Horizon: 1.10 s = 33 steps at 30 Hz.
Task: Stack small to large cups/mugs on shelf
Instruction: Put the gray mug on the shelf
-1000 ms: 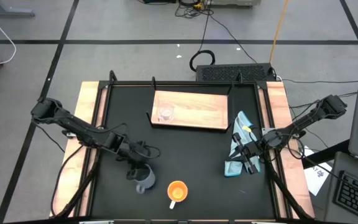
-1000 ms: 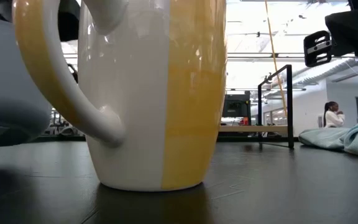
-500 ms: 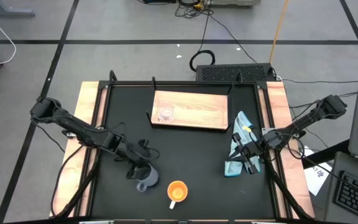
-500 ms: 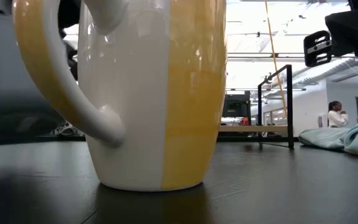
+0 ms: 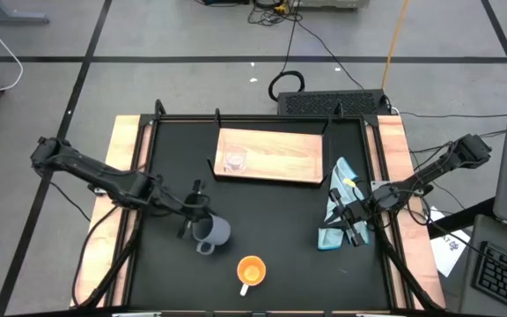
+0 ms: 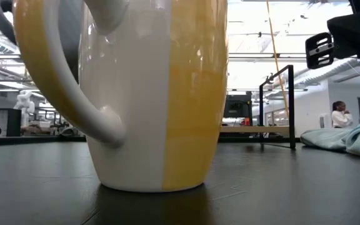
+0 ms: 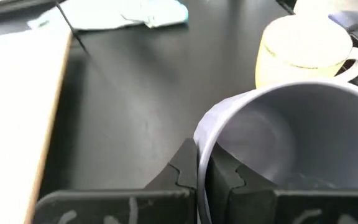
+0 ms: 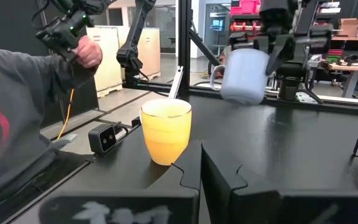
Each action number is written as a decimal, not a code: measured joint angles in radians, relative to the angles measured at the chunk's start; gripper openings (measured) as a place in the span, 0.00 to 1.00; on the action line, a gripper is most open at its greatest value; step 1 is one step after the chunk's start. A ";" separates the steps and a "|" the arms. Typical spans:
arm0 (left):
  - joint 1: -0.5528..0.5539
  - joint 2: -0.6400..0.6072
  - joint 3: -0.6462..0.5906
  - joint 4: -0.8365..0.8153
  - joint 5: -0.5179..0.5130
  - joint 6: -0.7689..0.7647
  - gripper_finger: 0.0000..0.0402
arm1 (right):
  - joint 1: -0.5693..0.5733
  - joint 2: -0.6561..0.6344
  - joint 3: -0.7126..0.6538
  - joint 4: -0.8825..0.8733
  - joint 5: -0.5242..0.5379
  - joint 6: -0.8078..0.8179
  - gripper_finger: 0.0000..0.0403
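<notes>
Moved: blue mug (image 5: 212,232) now lifted off the table by left gripper (image 5: 195,220), pinched on its rim.
Mugs: two, orange mug (image 5: 251,270) standing.
Glass (image 5: 234,160): one, on shelf (image 5: 280,154).
Right gripper (image 5: 354,231): closed, empty.

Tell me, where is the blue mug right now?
In the high view the blue mug is lifted off the table on its left side, pinched at its rim by the left gripper, just up-left of the orange mug.

There are three cups: one glass cup (image 5: 234,159) at upper centre of the high view, one blue-grey mug (image 5: 211,232) at lower left centre, and one orange mug (image 5: 251,270) at bottom centre. There is one board (image 5: 280,157), one cloth (image 5: 338,202), one bench (image 5: 271,220), and two arms, each with one tool (image 5: 194,211) (image 5: 356,231).
</notes>
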 joint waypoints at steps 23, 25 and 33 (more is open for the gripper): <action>0.105 -0.333 -0.209 0.153 -0.020 0.119 0.02 | 0.000 0.000 0.000 -0.016 0.000 -0.001 0.00; 0.117 -0.358 -0.258 0.206 -0.017 0.118 0.02 | 0.000 0.000 0.000 -0.016 0.000 -0.001 0.00; 0.190 -0.376 -0.446 0.552 0.062 0.091 0.02 | 0.000 0.000 0.000 -0.017 0.000 -0.002 0.00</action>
